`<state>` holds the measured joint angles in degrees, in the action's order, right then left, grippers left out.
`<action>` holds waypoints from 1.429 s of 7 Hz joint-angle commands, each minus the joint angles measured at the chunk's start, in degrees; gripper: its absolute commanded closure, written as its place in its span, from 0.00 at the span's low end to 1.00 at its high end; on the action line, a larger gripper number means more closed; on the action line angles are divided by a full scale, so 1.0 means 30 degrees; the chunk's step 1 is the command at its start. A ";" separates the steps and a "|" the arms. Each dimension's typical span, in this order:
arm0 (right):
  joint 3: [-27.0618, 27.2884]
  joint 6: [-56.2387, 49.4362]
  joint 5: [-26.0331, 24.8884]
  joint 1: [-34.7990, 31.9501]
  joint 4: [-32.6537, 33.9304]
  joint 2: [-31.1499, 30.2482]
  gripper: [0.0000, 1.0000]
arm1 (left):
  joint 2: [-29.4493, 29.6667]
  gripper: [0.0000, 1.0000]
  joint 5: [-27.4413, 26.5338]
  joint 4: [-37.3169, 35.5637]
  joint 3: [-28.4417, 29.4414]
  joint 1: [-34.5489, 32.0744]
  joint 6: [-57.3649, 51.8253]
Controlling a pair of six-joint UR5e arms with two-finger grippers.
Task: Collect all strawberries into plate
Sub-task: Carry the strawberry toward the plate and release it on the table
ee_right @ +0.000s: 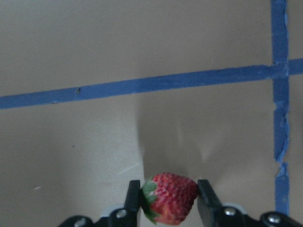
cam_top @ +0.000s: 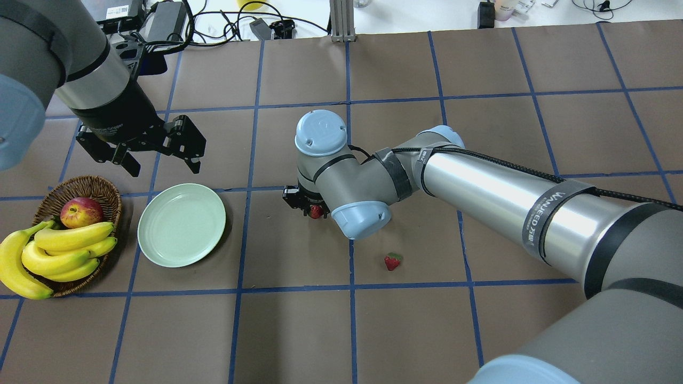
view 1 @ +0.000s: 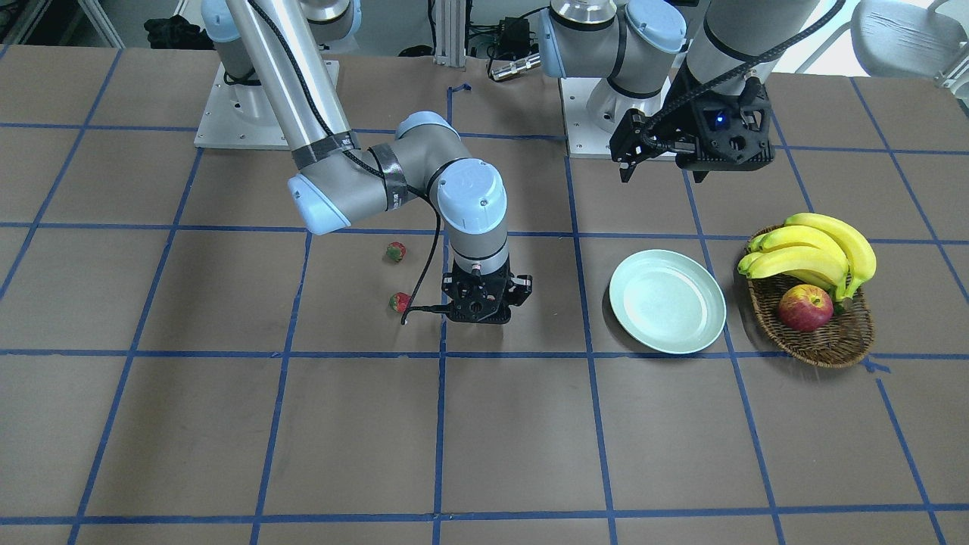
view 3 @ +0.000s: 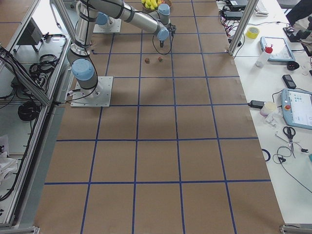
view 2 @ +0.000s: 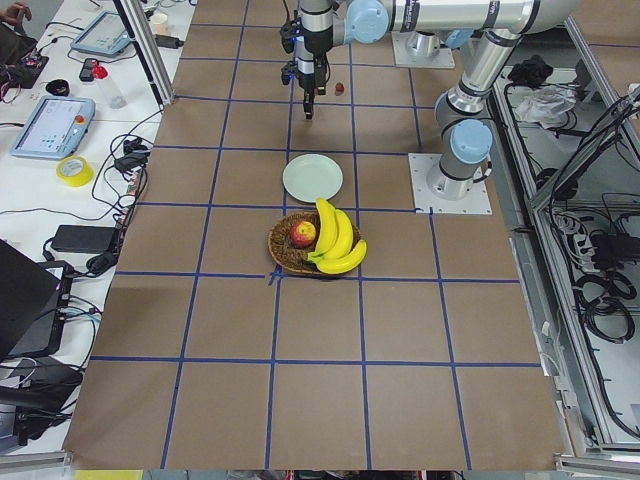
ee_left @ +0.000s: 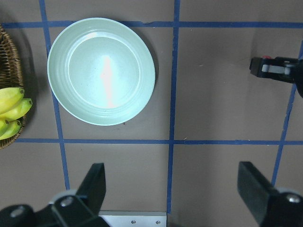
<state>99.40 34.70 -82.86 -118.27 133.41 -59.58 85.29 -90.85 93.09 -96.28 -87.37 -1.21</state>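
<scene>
Strawberry (ee_right: 169,197) sits pinched in the right gripper (ee_right: 169,193) jaws, bottom centre of its wrist view; left gripper (cam_top: 163,168) jaws spread wide near the plate (cam_top: 181,224).

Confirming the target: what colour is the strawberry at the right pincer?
The strawberry is red with a green cap; clearest in right wrist view.

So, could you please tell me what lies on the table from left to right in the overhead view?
Basket → plate → strawberry held in the right gripper → loose strawberry.
</scene>
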 commanded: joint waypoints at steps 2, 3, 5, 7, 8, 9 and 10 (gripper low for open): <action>0.0029 -0.0343 -0.0357 0.0513 -0.0145 -0.0558 0.00 | 0.0018 0.00 0.0019 -0.0064 0.0013 0.0004 0.0022; 0.0087 -0.1622 -0.0619 0.1474 -0.0435 -0.1113 0.00 | 0.0076 0.00 0.0019 -0.0035 0.0013 0.0004 -0.0007; 0.1077 -0.5279 -0.0767 0.3409 -0.1631 -0.2023 0.00 | -0.0128 0.00 -0.0039 0.0052 0.0013 0.0004 -0.0007; 0.2628 -0.6029 -0.2073 0.3916 -0.1640 -0.2319 0.04 | 0.0018 0.00 -0.0010 0.0053 0.0013 0.0033 -0.0007; 0.3478 -0.5855 -0.2028 0.3916 -0.1349 -0.2319 0.11 | -0.0011 0.00 -0.0068 0.0053 0.0013 0.0033 -0.0007; 0.3631 -0.5824 -0.1912 0.3916 -0.1115 -0.2232 0.19 | 0.0046 0.00 -0.0011 0.0053 -0.0016 0.0033 -0.0007; 0.3604 -0.5795 -0.1910 0.3887 -0.1112 -0.2086 0.30 | 0.0047 0.00 -0.0010 -0.0034 0.0042 0.0033 -0.0007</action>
<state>109.73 17.21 -88.58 -106.58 129.75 -66.24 85.38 -90.92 93.20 -96.26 -87.28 -1.23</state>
